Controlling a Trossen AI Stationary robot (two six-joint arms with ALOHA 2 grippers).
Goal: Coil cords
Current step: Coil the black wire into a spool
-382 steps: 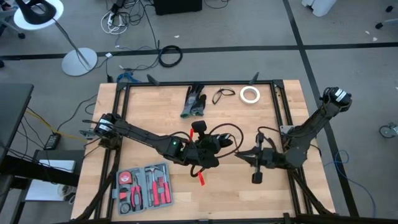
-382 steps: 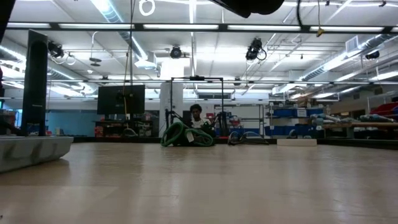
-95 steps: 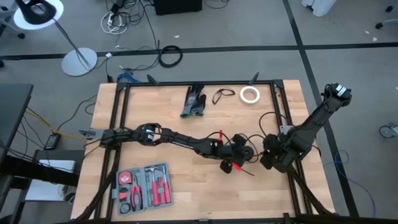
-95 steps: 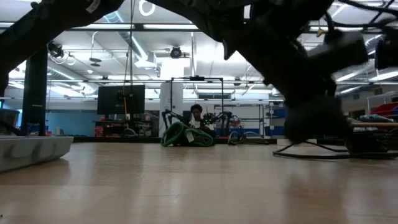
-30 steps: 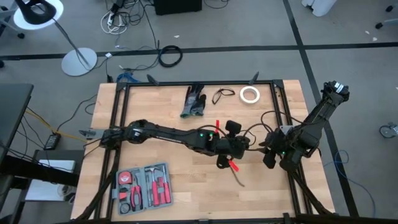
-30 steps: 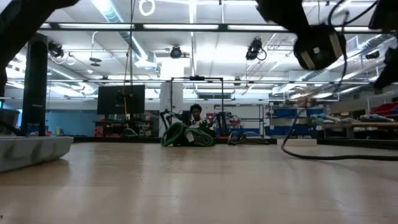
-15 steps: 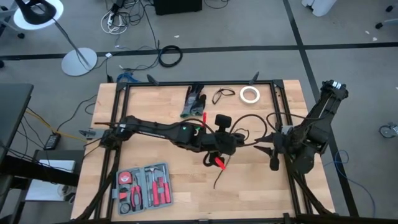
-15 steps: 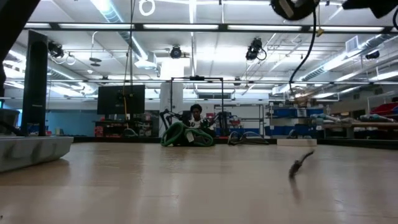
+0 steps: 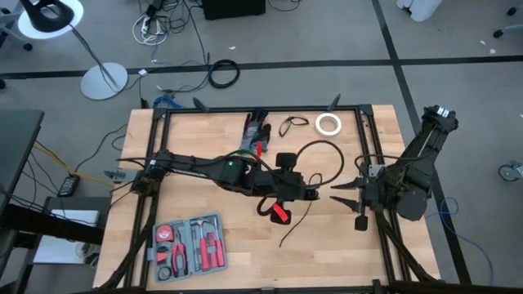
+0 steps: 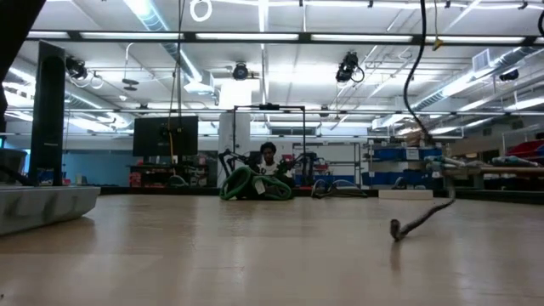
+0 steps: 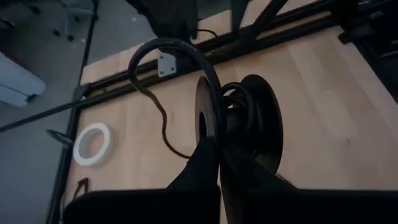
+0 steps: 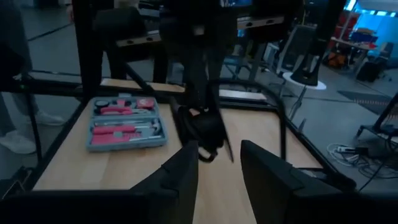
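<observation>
high view: 1 cord bundle point(image 9: 296, 186), 1 tape roll point(image 9: 328, 124), 2 grippers.

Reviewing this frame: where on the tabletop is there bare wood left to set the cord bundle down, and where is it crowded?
Bare wood lies between the tool kit and the right gripper, apart from the cord tail trailing there. The middle is crowded: the left gripper holds the bundle there. The back edge carries the tape roll.

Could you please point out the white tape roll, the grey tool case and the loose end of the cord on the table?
white tape roll point(image 9: 328, 123), high view, on its ring.
grey tool case point(image 9: 190, 242), high view, on its middle.
cord point(image 10: 395, 228), low view, on its tip touching the table.
</observation>
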